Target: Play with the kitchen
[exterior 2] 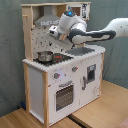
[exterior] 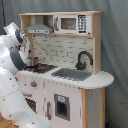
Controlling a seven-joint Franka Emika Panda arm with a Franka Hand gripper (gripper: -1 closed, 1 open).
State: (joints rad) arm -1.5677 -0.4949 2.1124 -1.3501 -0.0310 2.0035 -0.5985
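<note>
A grey curtain [exterior: 114, 45] hangs behind; wooden floor [exterior 2: 100, 107] lies below.

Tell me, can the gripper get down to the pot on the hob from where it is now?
Probably yes. In the second exterior view the gripper hangs above and to the right of the small metal pot on the hob, with open space between them. The hood sits higher up and should not block a descent.

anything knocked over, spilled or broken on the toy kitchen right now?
Nothing stands out. The toy kitchen stands upright, the small pot sits upright on the hob, the sink and black tap look intact, and the oven door is closed.
</note>
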